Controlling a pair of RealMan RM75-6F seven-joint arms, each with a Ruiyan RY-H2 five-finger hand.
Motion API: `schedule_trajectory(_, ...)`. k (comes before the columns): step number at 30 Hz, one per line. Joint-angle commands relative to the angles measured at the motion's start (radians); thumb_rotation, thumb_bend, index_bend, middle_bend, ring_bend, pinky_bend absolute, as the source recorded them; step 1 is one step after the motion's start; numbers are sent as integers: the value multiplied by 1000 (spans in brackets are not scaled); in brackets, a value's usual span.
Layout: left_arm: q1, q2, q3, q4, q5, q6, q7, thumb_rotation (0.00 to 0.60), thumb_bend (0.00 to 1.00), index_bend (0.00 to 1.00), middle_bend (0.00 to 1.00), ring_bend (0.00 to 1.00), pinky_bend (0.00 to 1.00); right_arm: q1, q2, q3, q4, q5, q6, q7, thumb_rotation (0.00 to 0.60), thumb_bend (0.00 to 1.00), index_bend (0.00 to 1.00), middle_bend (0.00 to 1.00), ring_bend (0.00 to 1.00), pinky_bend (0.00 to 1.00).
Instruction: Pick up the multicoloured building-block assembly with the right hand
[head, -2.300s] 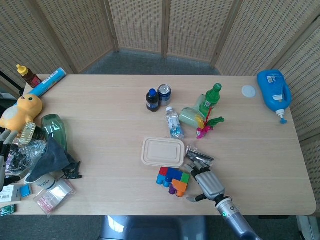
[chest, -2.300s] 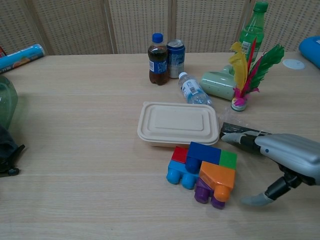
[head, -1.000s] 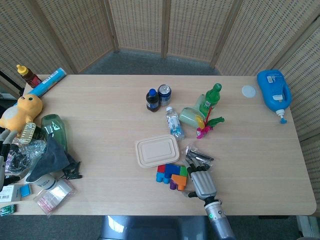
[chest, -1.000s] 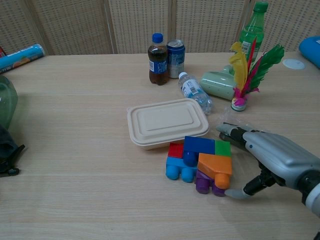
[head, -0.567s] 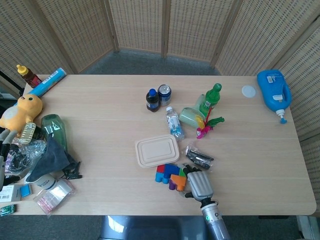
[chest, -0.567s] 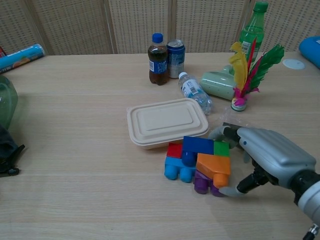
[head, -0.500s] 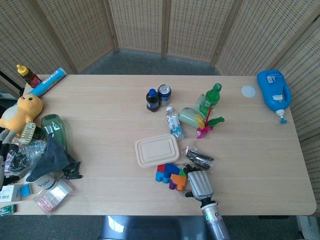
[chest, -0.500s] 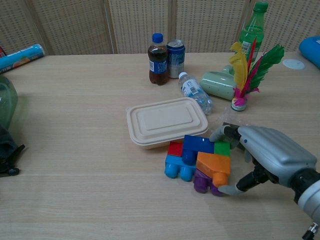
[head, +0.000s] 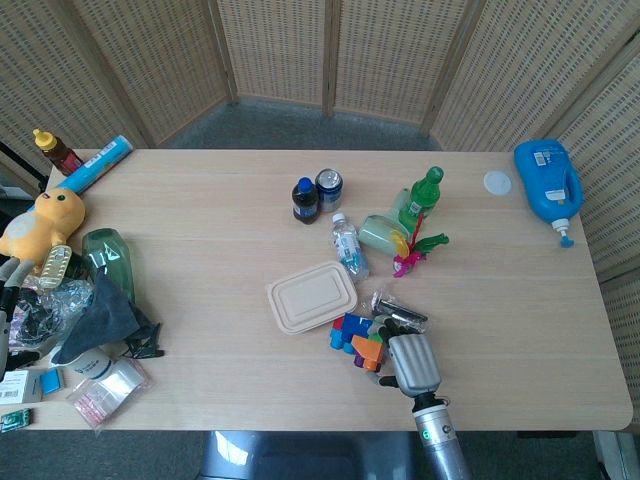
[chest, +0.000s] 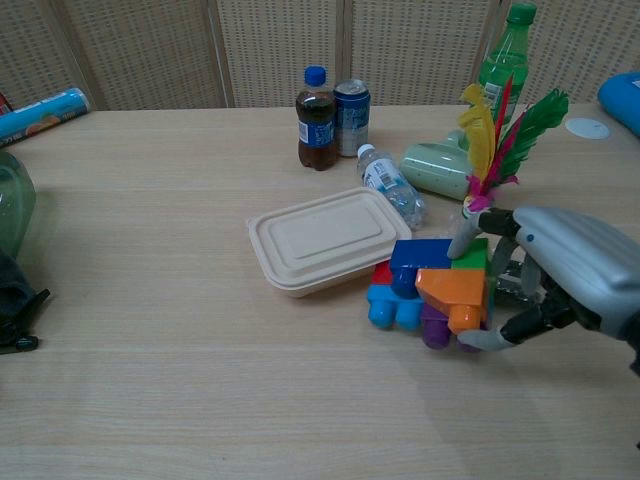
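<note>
The multicoloured building-block assembly (chest: 430, 283), made of red, blue, green, orange and purple blocks, is tilted and looks raised a little off the table. My right hand (chest: 562, 270) grips it from the right, with fingers over its top and the thumb under its lower right corner. The head view shows the same assembly (head: 357, 338) just left of that right hand (head: 413, 362), near the table's front edge. A few pale fingertips of my left hand (head: 8, 272) show at the far left edge; how they stand is unclear.
A beige lidded lunch box (chest: 320, 238) lies just left of the blocks. A black packet (head: 400, 312) sits behind the hand. Further back are a feather shuttlecock (chest: 490, 150), a lying water bottle (chest: 388, 184), a cola bottle (chest: 316, 105) and a can (chest: 351, 104).
My right hand has closed around the block assembly and carried it to the right and slightly up, tilting it. The lunch box was nudged left and turned a little.
</note>
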Motion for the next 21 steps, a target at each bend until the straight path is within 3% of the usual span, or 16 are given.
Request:
schedule_trajectory(1,0,-1,1,0,1,-1,0,600,0,0,0,0,0,-14,52,1,-56,-27,31,-6,600,0,451,439,411,538)
schedule_trajectory(11,0,4,1,-14,9,1,-9,600,0,0,0,0,0,-35,207,34,-227,-83,95,-28,600,0,449,436,411,539)
schedule_trajectory(21,-1,6,5,-23,13,-4,-18,600,0,0,0,0,0,-24,410,143,-559,-148,146,-131,600,0,442,432,411,538)
